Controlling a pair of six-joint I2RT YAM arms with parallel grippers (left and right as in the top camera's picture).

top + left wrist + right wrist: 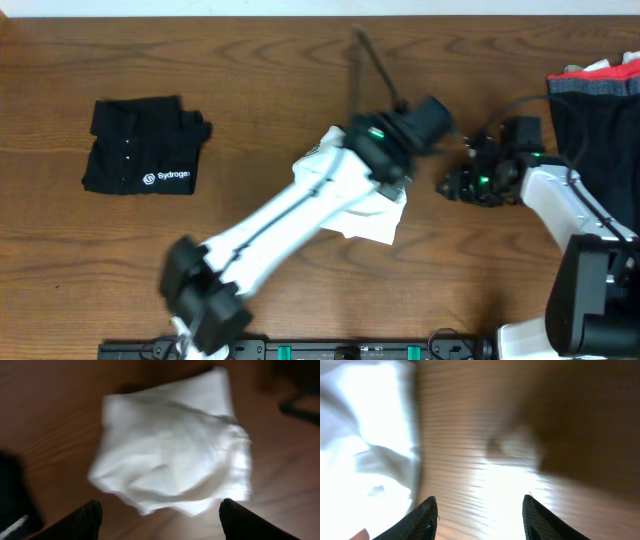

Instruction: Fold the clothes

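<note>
**T-shirt (170,445) loose on the desk (50,400)**

It lies bunched just ahead of the left pincer (160,506), which is spread wide and holds nothing. The right pincer (479,501) gapes empty too, with seemingly the same cloth blurred at its left.

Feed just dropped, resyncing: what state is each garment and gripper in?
White fabric T-shirt: loosely bunched on the table, ungripped.
Black folded shirt with white lettering: folded flat, nothing touching it.
Dark garment pile with red trim: unfolded heap at the table edge.
Left gripper: open, empty, above the white T-shirt.
Right gripper: open, empty, over bare wood beside the T-shirt.
</note>
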